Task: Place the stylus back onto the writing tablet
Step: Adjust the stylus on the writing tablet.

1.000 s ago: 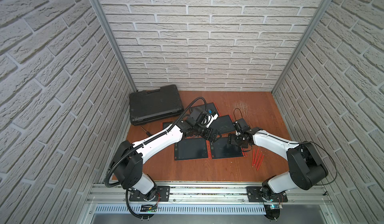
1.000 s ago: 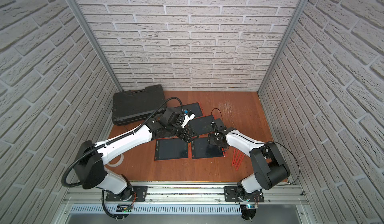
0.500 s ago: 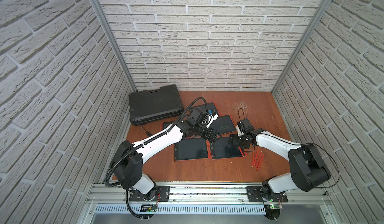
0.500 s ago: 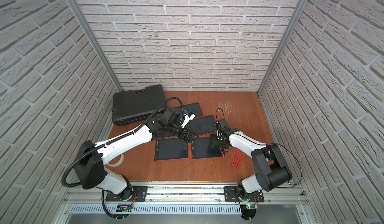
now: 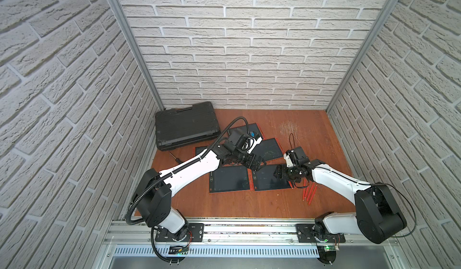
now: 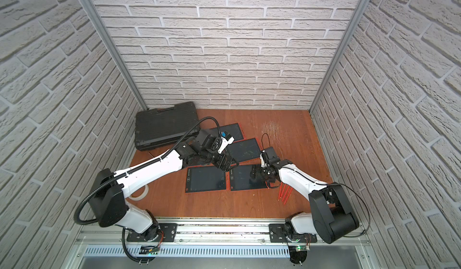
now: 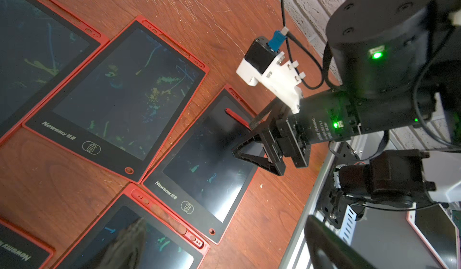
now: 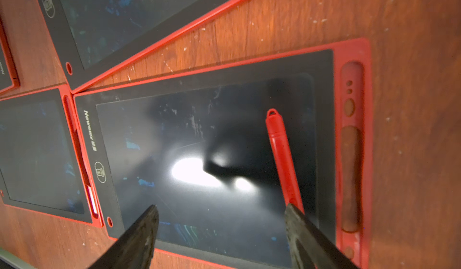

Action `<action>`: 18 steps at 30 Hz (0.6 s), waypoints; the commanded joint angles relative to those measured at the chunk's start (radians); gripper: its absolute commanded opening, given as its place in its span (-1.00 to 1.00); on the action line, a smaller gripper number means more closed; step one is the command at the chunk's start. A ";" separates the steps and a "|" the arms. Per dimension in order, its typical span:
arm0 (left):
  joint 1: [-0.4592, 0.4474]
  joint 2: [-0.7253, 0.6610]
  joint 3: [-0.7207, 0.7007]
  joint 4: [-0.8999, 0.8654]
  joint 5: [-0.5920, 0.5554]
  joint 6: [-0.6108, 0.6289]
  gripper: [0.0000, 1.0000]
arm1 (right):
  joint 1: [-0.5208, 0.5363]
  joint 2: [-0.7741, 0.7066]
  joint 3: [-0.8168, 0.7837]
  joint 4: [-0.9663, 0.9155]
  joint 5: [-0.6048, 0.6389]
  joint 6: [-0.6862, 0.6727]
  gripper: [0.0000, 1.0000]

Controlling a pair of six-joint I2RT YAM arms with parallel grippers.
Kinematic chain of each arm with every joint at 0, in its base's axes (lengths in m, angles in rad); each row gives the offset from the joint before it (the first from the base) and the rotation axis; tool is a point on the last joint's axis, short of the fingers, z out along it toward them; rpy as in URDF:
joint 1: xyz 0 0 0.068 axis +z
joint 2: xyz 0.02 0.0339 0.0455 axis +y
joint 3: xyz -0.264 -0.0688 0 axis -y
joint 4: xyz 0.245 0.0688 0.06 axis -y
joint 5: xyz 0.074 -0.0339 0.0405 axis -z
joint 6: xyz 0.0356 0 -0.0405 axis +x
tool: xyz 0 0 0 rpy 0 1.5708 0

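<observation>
A red stylus (image 8: 284,160) lies on the dark screen of the front right writing tablet (image 8: 351,53), next to the empty pen slot (image 8: 350,170) in its red edge. My right gripper (image 8: 220,208) hangs open over that screen. One finger (image 8: 306,232) covers the stylus's near end, and nothing is between the jaws. The left wrist view shows the same stylus (image 7: 237,117), tablet (image 7: 172,193) and right gripper (image 7: 242,138). My left gripper (image 5: 258,164) is open and empty, at the corner between tablets. In both top views the right gripper (image 6: 254,174) hides most of the stylus.
Several more red-framed tablets (image 5: 229,180) (image 5: 270,148) lie close together mid-table. Several loose red styluses (image 5: 309,193) lie right of the front right tablet, by my right forearm. A black case (image 5: 185,125) fills the back left. A tape roll (image 6: 138,195) lies front left.
My right wrist has shifted slightly to the right and towards the front over the tablet, jaws still open. The left arm has not moved.
</observation>
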 commanded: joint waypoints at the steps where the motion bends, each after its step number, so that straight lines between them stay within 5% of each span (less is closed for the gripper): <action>1: -0.007 0.009 0.027 0.007 -0.006 0.014 0.96 | 0.008 0.003 -0.012 0.030 -0.006 0.004 0.59; 18: -0.019 0.010 0.030 -0.001 -0.022 0.020 0.96 | 0.000 0.069 0.054 -0.008 0.129 0.020 0.59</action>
